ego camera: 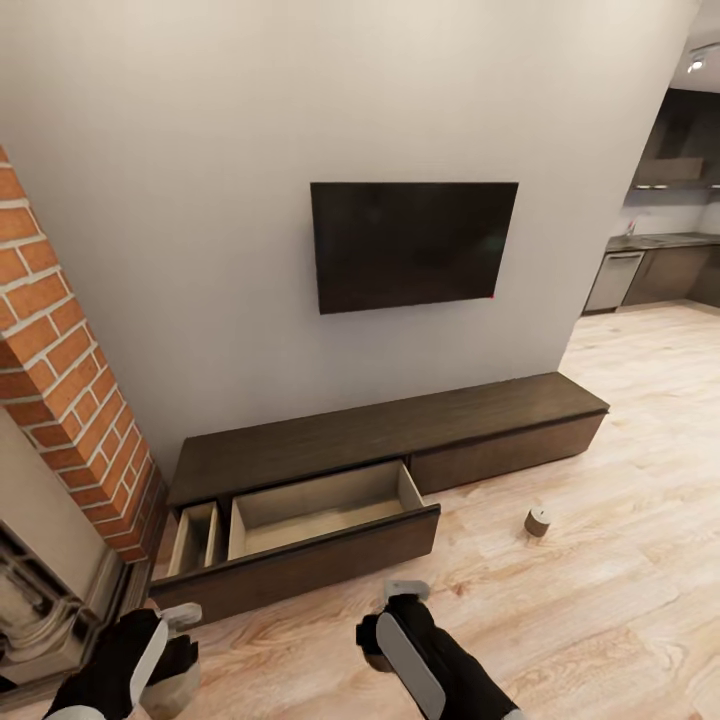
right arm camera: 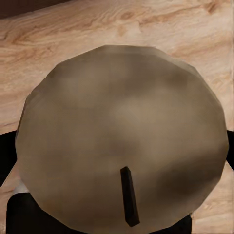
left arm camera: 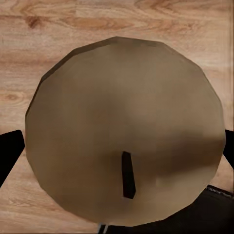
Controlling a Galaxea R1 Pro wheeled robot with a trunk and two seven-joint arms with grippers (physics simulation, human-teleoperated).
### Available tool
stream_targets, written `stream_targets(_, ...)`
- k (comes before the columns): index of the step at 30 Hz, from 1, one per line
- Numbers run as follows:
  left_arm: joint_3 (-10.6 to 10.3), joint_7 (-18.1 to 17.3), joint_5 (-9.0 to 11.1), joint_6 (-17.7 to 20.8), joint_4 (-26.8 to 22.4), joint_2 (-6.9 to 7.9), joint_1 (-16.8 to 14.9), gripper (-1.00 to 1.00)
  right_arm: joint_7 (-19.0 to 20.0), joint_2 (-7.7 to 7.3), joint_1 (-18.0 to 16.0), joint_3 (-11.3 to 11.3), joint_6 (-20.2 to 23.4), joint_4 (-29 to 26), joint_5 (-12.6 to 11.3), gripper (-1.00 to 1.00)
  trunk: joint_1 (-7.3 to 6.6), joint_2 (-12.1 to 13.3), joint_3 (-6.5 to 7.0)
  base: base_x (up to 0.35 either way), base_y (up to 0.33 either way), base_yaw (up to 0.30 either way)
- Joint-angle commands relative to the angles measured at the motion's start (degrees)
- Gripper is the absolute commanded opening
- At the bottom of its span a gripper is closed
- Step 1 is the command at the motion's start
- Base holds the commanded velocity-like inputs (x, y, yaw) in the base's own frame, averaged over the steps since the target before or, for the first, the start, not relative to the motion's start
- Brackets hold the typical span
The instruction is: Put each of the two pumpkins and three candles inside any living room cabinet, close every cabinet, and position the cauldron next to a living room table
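The long dark-brown cabinet (ego camera: 400, 430) runs along the wall, with its wide left drawer (ego camera: 320, 510) pulled out and empty. My left gripper (ego camera: 168, 652) hangs low over the floor in front of the drawer, shut on a tan candle (left arm camera: 122, 126); dark fingers (left arm camera: 9, 151) press its sides. The right gripper (ego camera: 388, 622) is shut on a second candle (right arm camera: 122, 136), just before the drawer front. A third candle (ego camera: 537, 521) stands on the floor to the right of the drawer. The pumpkins, cauldron and table are out of view.
A narrow drawer (ego camera: 195, 535) is also open at the cabinet's left end. A brick fireplace (ego camera: 70, 380) stands close on the left. A black TV (ego camera: 412, 243) hangs above the cabinet. Wood floor (ego camera: 620, 560) stretches right toward the kitchen units (ego camera: 660, 265).
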Motion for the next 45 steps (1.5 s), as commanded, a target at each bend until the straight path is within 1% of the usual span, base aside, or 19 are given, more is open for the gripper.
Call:
stream_targets(1,0.04,-0.02,-0.07,2.75,-2.51,0.04,-0.01,-1.00,-0.79,0.01,-0.08,-1.63,0.67,-0.77,-0.63,-1.00,-0.01,0.02,-0.01,0.000,0.000,0.000)
stream_targets(3,0.05,-0.06,-0.06,5.60,-5.40,0.00,-0.03,-1.00,-1.69,0.01,-0.17,-3.19,1.25,-1.92,-0.58,-1.00,-0.01,0.02,-0.01,0.000,0.000,0.000)
stream_targets(7,0.07,-0.07,-0.06,6.95,-7.07,-0.35,-0.04,-1.00,-1.79,0.01,-0.16,-4.24,1.49,-2.83,-0.59,-1.00,-0.01,0.02,-0.01,0.000,0.000,0.000)
stream_targets(19,0.10,-0.08,-0.04,6.86,-7.37,-0.59,-0.05,-1.00,-2.09,0.01,-0.15,-4.44,1.37,-3.33,-0.59,-1.00,-0.01,0.02,-0.01,0.000,0.000,0.005)
stream_targets(26,0.10,-0.15,0.02,6.89,-7.32,-0.59,-0.05,-1.00,-2.38,0.01,-0.15,-4.31,1.54,-3.39,-0.30,-1.00,-0.01,0.02,-0.01,-0.030,0.021,0.226)
stream_targets(28,0.05,-1.03,0.01,6.92,-7.32,-0.59,-0.05,-1.00,-2.39,0.01,-0.15,-4.28,1.58,-3.38,-0.22,-1.00,-0.01,0.02,-0.01,-0.005,0.003,0.286)
stream_targets(32,-0.01,-4.60,-0.05,7.15,-7.31,-0.59,-0.05,-1.00,-2.40,0.01,-0.15,-4.19,1.53,-3.40,-0.14,-1.00,-0.01,0.02,-0.02,-0.001,0.001,0.257)
stream_targets(35,0.01,-5.90,-0.06,7.13,-7.31,-0.47,-0.05,-1.00,-2.31,0.01,-0.15,-4.02,1.53,-3.40,-0.16,-1.00,-0.01,0.02,-0.02,0.000,0.000,0.088)
stream_targets(42,0.08,-6.47,-0.02,7.17,-7.31,-0.33,-0.05,-1.00,-2.26,0.01,-0.15,-3.97,1.48,-3.60,-0.16,-1.00,-0.01,0.02,-0.03,0.082,0.000,0.006)
stream_targets(44,0.10,-7.69,0.01,7.31,-7.31,-0.23,-0.05,-1.00,-2.40,0.01,-0.15,-3.80,1.62,-4.99,-0.16,-1.00,-0.01,0.02,-0.03,0.262,0.000,0.001)
stream_targets(45,0.10,-8.90,0.02,7.45,-7.31,-0.17,-0.05,-1.00,-2.43,0.01,-0.15,-3.74,1.76,-6.10,-0.16,-1.00,-0.01,0.02,-0.03,0.274,0.000,0.000)
